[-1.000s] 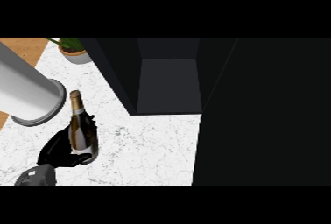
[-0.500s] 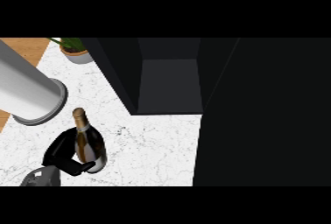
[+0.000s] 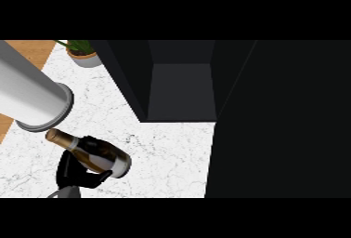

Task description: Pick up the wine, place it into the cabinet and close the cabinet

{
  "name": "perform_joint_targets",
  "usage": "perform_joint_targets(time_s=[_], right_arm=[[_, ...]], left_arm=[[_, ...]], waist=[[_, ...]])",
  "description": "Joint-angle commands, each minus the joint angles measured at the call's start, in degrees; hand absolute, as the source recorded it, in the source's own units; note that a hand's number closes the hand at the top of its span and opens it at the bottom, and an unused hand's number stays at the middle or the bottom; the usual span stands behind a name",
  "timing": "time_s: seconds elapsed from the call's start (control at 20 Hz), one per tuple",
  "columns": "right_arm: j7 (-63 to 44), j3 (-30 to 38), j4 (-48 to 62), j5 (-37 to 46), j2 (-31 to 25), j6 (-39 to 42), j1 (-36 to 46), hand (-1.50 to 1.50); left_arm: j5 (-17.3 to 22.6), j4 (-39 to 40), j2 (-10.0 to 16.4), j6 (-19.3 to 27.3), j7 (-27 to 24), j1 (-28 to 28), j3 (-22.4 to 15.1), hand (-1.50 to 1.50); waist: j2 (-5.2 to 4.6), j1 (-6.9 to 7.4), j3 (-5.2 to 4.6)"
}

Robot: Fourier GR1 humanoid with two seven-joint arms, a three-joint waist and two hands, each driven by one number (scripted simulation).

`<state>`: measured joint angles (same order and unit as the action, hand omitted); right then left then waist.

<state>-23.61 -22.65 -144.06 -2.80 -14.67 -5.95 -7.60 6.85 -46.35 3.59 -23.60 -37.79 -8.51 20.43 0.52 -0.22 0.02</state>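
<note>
Countertop (image 3: 168,148): robot hand (image 3: 71,170) around wine (image 3: 98,155)

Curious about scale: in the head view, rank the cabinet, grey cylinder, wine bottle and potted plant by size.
1. cabinet
2. grey cylinder, perhaps only nearer the camera
3. wine bottle
4. potted plant

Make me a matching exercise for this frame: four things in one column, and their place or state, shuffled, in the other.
Things:
1. wine bottle
2. potted plant
3. cabinet
4. grey cylinder

Place or state:
A. open, dark inside
B. upper left corner of the counter
C. tilted, held in the left hand
D. at the left edge, just above the bottle's neck

Pairs: 1-C, 2-B, 3-A, 4-D.
</note>
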Motion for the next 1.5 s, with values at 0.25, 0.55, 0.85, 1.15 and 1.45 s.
perform_joint_targets(time_s=[0.25,0.55,0.85,1.15,1.45], right_arm=[[-3.78,5.09,-11.83,-6.87,-1.68,1.29,-4.20,-1.50],[-5.80,2.98,-9.99,-4.89,-0.17,0.38,-0.98,-1.50],[-3.99,2.14,-8.04,-3.36,1.02,0.91,-0.96,-1.50],[-4.89,0.79,-11.06,-2.41,1.11,1.21,-3.40,-1.50],[-5.42,5.46,-11.95,-6.30,-0.31,3.10,-2.52,-1.50]], left_arm=[[7.41,-19.51,-3.54,3.30,3.31,7.97,-9.48,1.50],[12.53,-34.42,-3.58,12.98,14.33,11.14,-20.26,1.50],[9.92,-45.20,-3.59,26.87,21.56,8.66,-30.04,1.50],[12.16,-48.38,-3.59,38.10,28.04,2.72,-36.26,1.50],[13.20,-42.96,-3.59,49.75,33.37,-8.35,-39.06,1.50]], waist=[[0.04,0.14,0.13],[-0.03,0.51,0.06],[-0.25,0.15,0.02],[-0.28,-0.35,-0.01],[-0.43,-0.81,0.00]])
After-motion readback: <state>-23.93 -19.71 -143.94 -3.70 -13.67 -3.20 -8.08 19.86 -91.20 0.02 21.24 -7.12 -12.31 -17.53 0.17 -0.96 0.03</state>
